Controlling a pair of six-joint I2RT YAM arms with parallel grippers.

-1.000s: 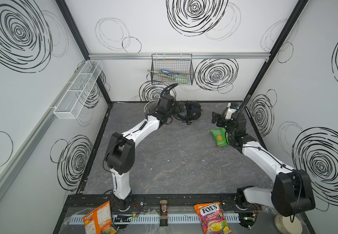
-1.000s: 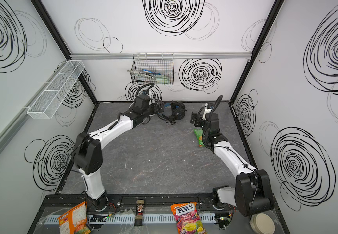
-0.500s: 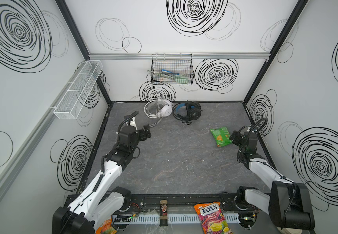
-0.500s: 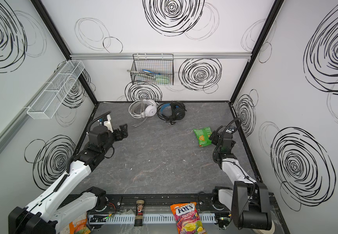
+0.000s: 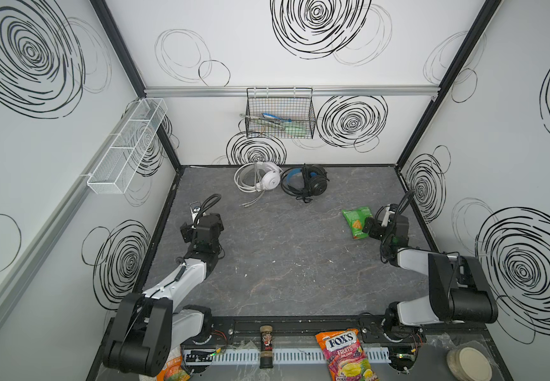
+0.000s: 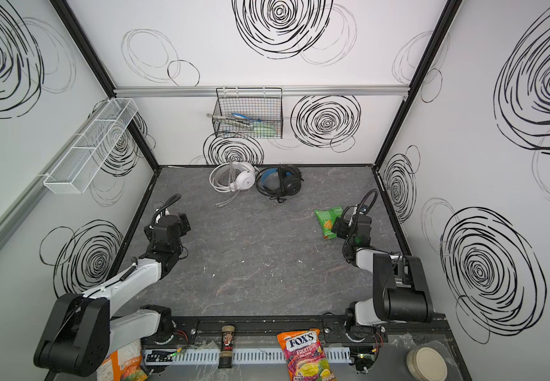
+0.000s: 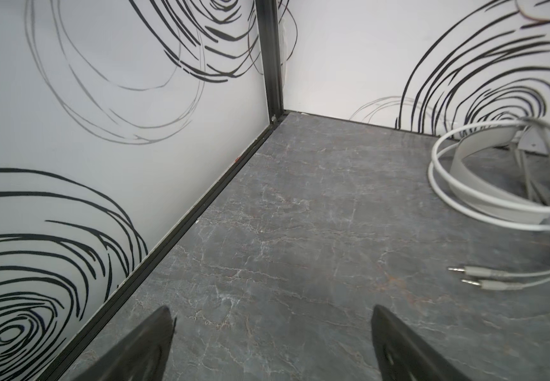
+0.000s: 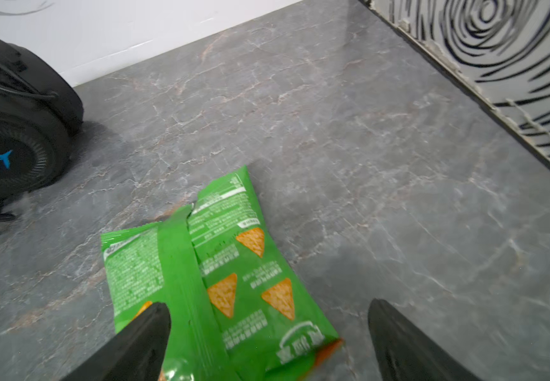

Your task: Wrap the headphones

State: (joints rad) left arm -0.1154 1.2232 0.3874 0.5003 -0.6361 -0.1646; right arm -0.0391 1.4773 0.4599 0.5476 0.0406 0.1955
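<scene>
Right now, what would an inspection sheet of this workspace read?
Surface: grey marbled table, a few pale specks.
Job's things: white headset and black headset side by side at the back wall, neither held.
Clutter: green bag on the table's right side; candy bag and bottle at the front rail.
Grippers: left gripper open, empty; right gripper open over the green bag, not gripping it.
Cables: white cable looped at its headset, plugs loose on the table; black cable bunched at its headset.
Surroundings: wire basket with tools on the back wall; mesh shelf on the left wall.

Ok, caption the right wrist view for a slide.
Open right hand at a green foil chip packet; black over-ear headset on grey tabletop.
</scene>
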